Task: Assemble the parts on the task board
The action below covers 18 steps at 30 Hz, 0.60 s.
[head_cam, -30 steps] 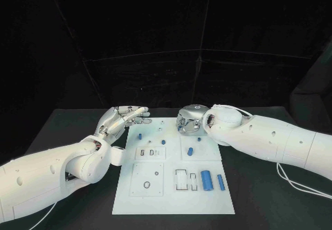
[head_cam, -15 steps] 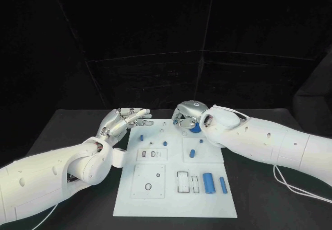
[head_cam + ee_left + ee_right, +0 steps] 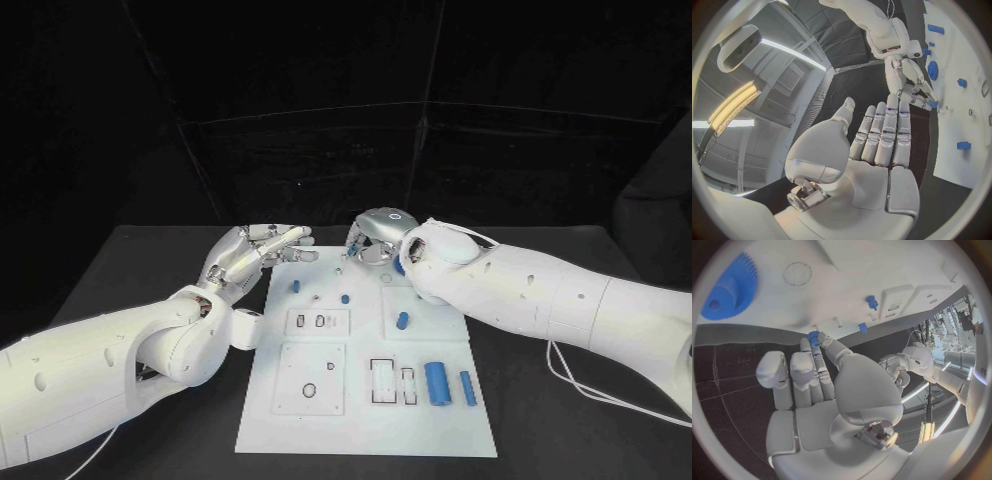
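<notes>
The white task board [image 3: 361, 420] lies mid-table with blue parts on it. My right hand [image 3: 378, 238] hovers over the board's far edge and pinches a small blue toothed part [image 3: 813, 336] between thumb and fingertip. A blue gear [image 3: 726, 287] lies on the board beside that hand, partly hidden under it in the head view [image 3: 398, 268]. My left hand [image 3: 260, 250] is raised at the board's far left corner, fingers straight and holding nothing. The left wrist view shows my right hand [image 3: 907, 82] beside the gear [image 3: 932, 70].
Two small blue pegs [image 3: 294, 286] [image 3: 345, 297] stand in the board's far half, and an oblong blue piece [image 3: 402, 321] lies mid-board. A thick blue cylinder [image 3: 436, 383] and a thinner one [image 3: 467, 387] lie at the near right, beside rectangular slots. Black table surrounds the board.
My right hand has drifted left along the board's far edge, uncovering part of the blue gear. The left hand has stayed put.
</notes>
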Available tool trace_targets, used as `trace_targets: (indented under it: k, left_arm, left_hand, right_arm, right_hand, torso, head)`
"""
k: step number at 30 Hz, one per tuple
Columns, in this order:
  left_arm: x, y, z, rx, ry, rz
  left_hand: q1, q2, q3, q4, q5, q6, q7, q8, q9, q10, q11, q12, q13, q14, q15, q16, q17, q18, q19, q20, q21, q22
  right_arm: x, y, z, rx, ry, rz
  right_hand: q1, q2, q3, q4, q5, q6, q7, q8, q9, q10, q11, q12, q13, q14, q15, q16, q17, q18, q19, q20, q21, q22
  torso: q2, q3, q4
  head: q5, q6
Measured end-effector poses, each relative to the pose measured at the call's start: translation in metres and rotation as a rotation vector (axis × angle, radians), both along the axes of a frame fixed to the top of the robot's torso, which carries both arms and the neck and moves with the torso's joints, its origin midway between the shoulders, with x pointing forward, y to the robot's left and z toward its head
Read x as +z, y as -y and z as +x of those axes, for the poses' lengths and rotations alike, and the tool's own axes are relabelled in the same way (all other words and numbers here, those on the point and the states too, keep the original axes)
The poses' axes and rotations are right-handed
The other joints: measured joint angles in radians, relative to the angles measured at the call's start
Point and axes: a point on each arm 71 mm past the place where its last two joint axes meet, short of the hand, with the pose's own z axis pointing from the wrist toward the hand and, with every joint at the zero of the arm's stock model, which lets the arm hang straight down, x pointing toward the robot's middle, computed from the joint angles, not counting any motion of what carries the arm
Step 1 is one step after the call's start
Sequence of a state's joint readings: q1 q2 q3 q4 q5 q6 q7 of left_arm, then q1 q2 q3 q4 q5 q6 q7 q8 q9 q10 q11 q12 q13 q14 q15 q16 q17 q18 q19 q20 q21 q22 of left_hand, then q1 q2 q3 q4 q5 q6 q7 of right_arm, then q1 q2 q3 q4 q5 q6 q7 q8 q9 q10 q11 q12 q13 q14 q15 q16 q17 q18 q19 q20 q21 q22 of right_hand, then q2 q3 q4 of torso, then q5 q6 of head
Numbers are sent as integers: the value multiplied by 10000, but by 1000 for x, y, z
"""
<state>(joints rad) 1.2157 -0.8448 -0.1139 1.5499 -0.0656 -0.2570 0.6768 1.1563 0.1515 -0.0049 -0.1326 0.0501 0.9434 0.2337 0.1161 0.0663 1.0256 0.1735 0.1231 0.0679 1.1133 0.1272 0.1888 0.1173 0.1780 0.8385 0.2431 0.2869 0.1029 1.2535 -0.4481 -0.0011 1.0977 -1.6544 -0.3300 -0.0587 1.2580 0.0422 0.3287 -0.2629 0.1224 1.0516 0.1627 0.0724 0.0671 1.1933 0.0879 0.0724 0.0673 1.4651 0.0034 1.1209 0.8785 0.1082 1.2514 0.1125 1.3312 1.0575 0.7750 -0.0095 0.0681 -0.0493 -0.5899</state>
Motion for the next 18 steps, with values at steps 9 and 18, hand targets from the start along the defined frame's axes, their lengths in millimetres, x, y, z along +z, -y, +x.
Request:
trace_targets:
  k: [9,18]
  left_arm:
    - [1,1,1,-28,21,-10]
    - [1,1,1,-44,24,-14]
  left_hand:
    - [0,0,0,0,0,0,0,0,0,0,0,0,0,0,0,0,0,0,0,0,0,-9]
    - [0,0,0,0,0,0,0,0,0,0,0,0,0,0,0,0,0,0,0,0,0,-7]
  right_arm:
    - [-2,-6,3,21,-72,-44]
    - [-2,-11,3,116,-98,-39]
  right_hand:
    - [0,0,0,0,0,0,0,0,0,0,0,0,0,0,0,0,-1,1,0,0,0,-1]
    - [0,0,40,40,0,0,-1,0,0,0,0,0,0,0,0,79,41,2,0,0,0,42]
  torso:
    - [16,1,4]
    - [19,4,10]
  head:
    - [12,-16]
    - [29,-33]
